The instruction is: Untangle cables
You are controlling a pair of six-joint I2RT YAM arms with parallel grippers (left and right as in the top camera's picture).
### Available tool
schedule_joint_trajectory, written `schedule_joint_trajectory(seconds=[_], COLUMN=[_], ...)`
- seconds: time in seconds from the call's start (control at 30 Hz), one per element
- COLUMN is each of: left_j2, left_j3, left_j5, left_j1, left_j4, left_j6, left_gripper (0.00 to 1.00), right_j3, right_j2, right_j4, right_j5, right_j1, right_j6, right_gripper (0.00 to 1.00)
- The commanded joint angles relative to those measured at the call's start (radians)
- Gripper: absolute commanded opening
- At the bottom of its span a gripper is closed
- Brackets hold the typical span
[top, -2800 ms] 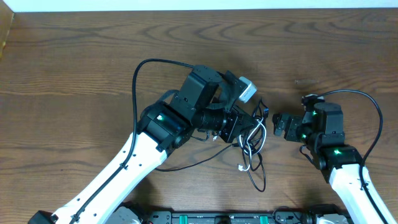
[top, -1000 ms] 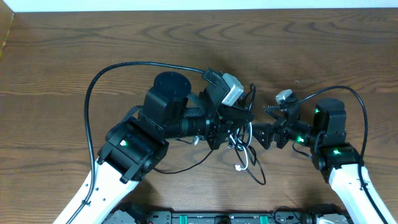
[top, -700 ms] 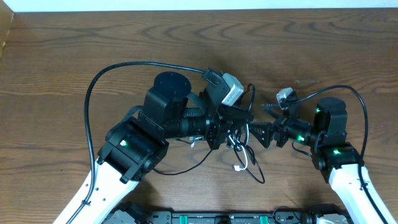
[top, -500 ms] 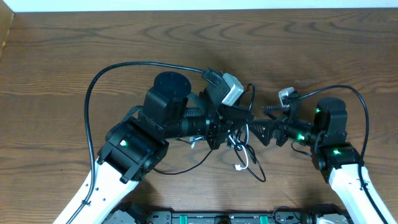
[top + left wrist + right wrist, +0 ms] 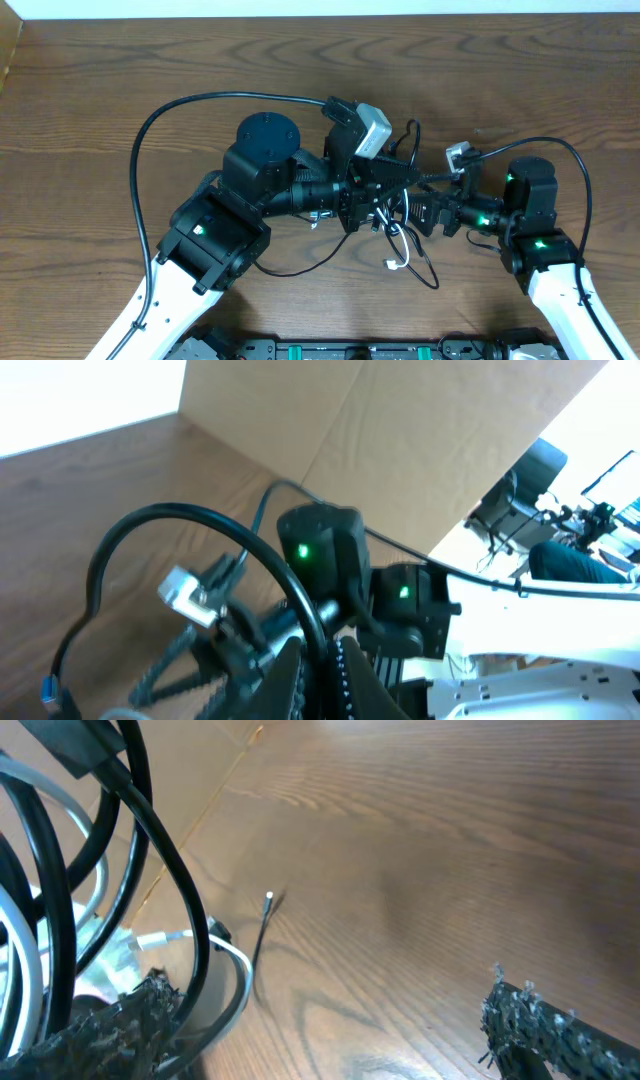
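Nearest me, the slack black loop point(image 5: 428, 278) and the white cable point(image 5: 396, 262) hang in the air, dragged slightly right. Above them, my left jaws stay clenched on a black cable point(image 5: 250, 545), just hoisted higher. My right jaws, spread wide and empty, have edged in beside the cables point(image 5: 400, 215). The strands look to be loosening, so I could grab one now.

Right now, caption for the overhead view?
Left gripper shut on a black cable; open right gripper faces the tangled cables.
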Motion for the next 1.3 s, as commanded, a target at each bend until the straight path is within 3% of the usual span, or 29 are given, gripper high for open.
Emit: schedule_joint_trajectory(seconds=[0.0, 0.4, 0.5, 0.7, 0.83, 1.07, 1.27], left_j2=[-0.009, -0.008, -0.008, -0.008, -0.008, -0.007, 0.007], left_j3=[0.007, 0.007, 0.007, 0.007, 0.007, 0.007, 0.007], left_j5=[0.021, 0.022, 0.025, 0.024, 0.021, -0.150, -0.428], left_j1=[0.003, 0.002, 0.002, 0.003, 0.003, 0.003, 0.003], left_j4=[0.046, 0.056, 0.079, 0.074, 0.058, -0.069, -0.248], left_j6=[-0.032, -0.040, -0.054, -0.053, -0.040, -0.023, -0.023], left_gripper=[0.07, 0.07, 0.07, 0.07, 0.07, 0.08, 0.08], right_j3=[0.012, 0.011, 0.011, 0.012, 0.012, 0.012, 0.012], right_j2=[-0.001, 0.020, 0.105, 0.274, 0.298, 0.298, 0.298], right_j4=[0.014, 0.054, 0.030, 0.071, 0.067, 0.012, 0.011], right_j5=[-0.040, 0.063, 0.208, 0.208, 0.208, 0.208, 0.208], right_j1=[0.032, 0.082, 0.134, 0.173, 0.143, 0.058, -0.016], right_j6=[-0.015, -0.004, -0.005, 0.004, 0.008, 0.008, 0.015], right_gripper=[0.99, 0.99, 0.99, 0.99, 0.99, 0.99, 0.99])
